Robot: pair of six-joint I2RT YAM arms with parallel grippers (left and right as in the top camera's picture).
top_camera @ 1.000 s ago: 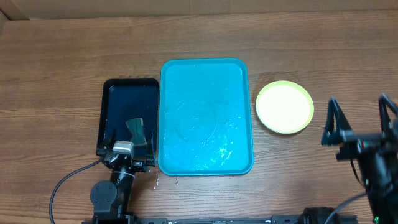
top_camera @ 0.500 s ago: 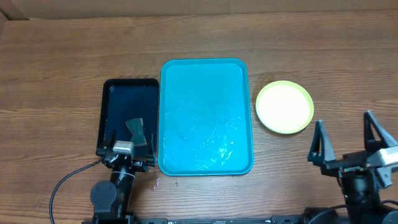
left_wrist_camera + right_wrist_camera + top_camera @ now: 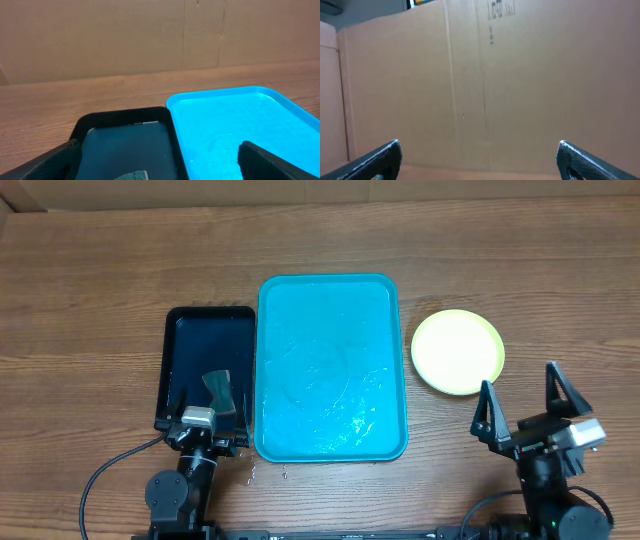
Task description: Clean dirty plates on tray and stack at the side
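Note:
The turquoise tray (image 3: 331, 367) lies in the middle of the table, wet and with no plates on it; it also shows in the left wrist view (image 3: 240, 120). A pale yellow-green plate (image 3: 457, 351) with a whitish centre sits on the table right of the tray; I cannot tell whether others are stacked under it. My right gripper (image 3: 520, 408) is open and empty, just in front of the plate. My left gripper (image 3: 208, 402) is open over the near end of the black tray (image 3: 208, 365), and nothing is held between its fingers.
A small grey-green sponge (image 3: 217, 387) lies in the black tray, between my left fingers (image 3: 131, 175). A cardboard wall (image 3: 485, 80) stands behind the table. Water drops lie on the wood in front of the turquoise tray.
My right arm has pulled back from the right edge toward the front of the table and moved left, still open. The left arm, the tray and the plate have not moved.

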